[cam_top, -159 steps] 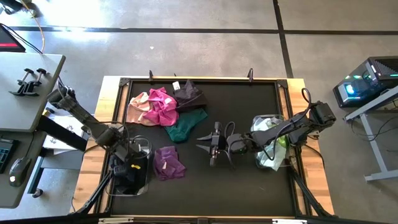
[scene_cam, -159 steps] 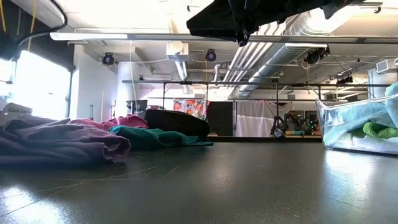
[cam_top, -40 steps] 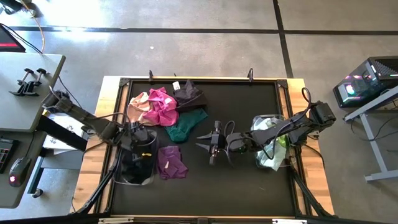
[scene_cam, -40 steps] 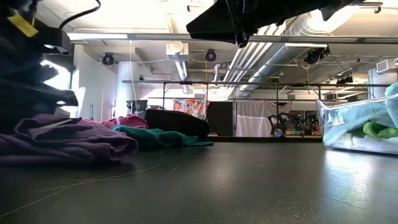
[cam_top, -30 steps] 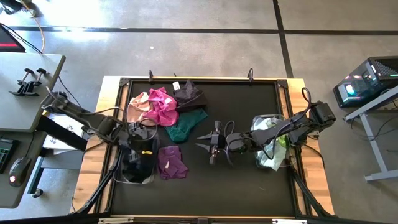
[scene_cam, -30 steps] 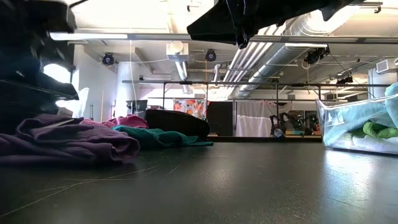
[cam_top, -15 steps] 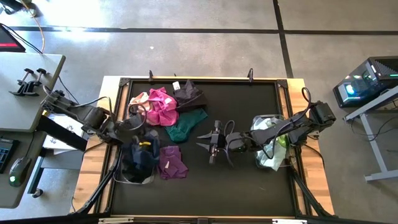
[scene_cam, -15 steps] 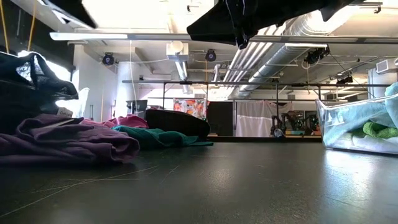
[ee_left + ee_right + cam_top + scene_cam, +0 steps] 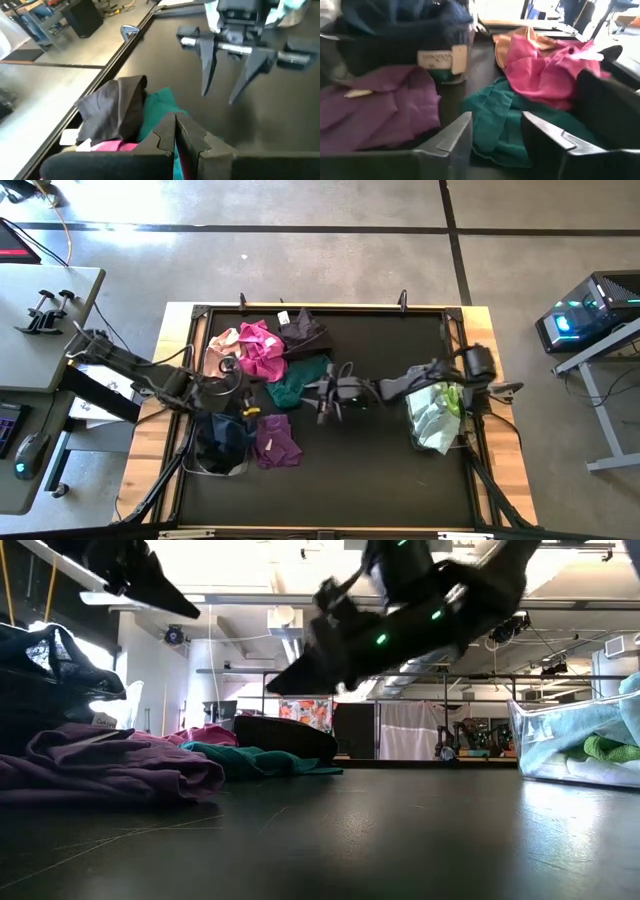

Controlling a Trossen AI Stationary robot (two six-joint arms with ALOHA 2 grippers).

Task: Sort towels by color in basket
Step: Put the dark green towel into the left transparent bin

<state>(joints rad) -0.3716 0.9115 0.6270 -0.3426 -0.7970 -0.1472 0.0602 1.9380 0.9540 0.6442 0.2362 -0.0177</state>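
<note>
The loose towels lie on the black mat: peach-pink (image 9: 222,352), magenta (image 9: 260,346), black (image 9: 304,332), teal (image 9: 298,383) and purple (image 9: 275,440). My left gripper (image 9: 244,384) is shut and empty, hovering level over the magenta towel's near edge, fingers (image 9: 175,134) pointing at the teal towel (image 9: 159,102). My right gripper (image 9: 322,396) is open and held above the teal towel's right edge. In its wrist view the teal towel (image 9: 497,120) shows between the spread fingers, touching neither.
A clear basket (image 9: 205,465) at the near left holds navy and dark towels (image 9: 225,438). Another clear basket (image 9: 452,442) at the right holds white, mint and lime towels (image 9: 433,415). A wooden frame (image 9: 320,307) borders the mat. Bare mat spreads across the near middle.
My left gripper has risen from the left basket and moved toward the far-side pile, leaving a navy towel heaped in the basket. My right arm has swung toward the table's left and far edge, bringing its gripper over the teal towel.
</note>
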